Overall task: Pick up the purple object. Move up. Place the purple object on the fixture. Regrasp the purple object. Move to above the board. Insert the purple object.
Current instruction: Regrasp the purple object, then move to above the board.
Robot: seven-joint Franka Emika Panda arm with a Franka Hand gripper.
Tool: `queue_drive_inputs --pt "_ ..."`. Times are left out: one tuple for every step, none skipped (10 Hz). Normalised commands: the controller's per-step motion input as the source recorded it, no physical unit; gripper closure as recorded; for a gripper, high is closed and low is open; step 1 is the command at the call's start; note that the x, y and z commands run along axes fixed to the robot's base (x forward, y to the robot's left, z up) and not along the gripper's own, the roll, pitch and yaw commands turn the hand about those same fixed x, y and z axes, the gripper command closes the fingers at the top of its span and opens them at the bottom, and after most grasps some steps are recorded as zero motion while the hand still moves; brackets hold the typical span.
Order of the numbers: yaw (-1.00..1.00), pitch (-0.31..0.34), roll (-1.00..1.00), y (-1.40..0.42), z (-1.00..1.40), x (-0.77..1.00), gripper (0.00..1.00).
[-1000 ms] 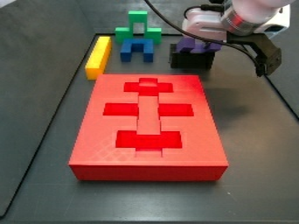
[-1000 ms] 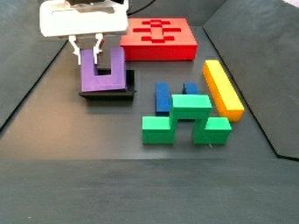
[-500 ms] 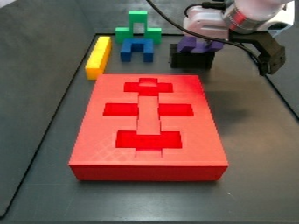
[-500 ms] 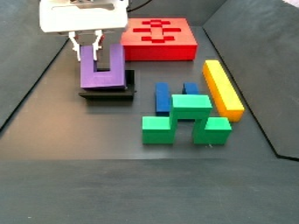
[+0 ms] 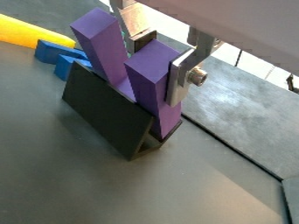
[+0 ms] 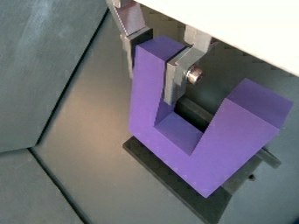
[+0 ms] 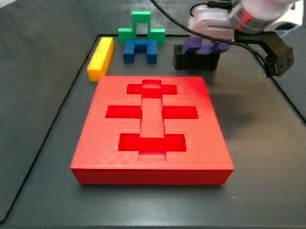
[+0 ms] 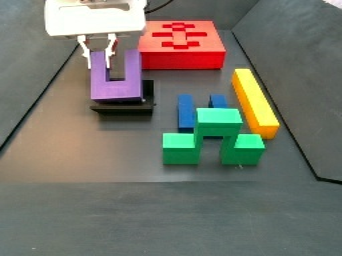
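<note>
Gripper (image 6: 158, 54) fingers are pinching one prong of the purple object (image 6: 193, 131), which is sitting upright in the black fixture (image 5: 107, 118) on the bench. Nearby, the red board (image 7: 152, 127) is lying apart, with blue block (image 8: 187, 110), green block (image 8: 207, 135) and yellow bar (image 8: 255, 99) beside it.

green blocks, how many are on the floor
1, as far as shows. One green block lies on the blue pieces, beside the yellow bar. The tool is over at the purple object.

Purple object (image 8: 115, 87) on fixture (image 8: 123, 107) (pincer (image 8: 103, 62) above).
</note>
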Motion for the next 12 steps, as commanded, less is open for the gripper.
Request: queue_drive_inputs --pt "0.00 0.000 0.00 0.00 0.00 0.00 1.00" --pt "0.00 0.000 0.00 0.00 1.40 0.00 1.00" --pt "-0.03 0.025 0.01 0.03 1.40 -0.01 1.00" --pt "-0.04 0.023 -0.04 0.03 1.40 -0.02 1.00" --pt "-0.02 0.017 -0.02 0.04 1.40 -0.02 1.00" --pt "-0.01 0.046 -0.01 0.03 1.40 -0.02 1.00" --pt "0.00 0.055 -0.01 0.02 1.40 -0.01 1.00" --pt "0.00 0.072 -0.01 0.01 0.90 0.02 1.00" --pt "0.00 0.090 0.00 0.00 0.52 0.03 1.00" --pt "0.01 0.102 0.01 0.00 0.28 0.06 1.00" --pt "0.02 0.114 0.00 -0.01 0.18 0.05 1.00" --pt "0.02 0.059 -1.00 -1.39 0.30 -1.40 1.00"
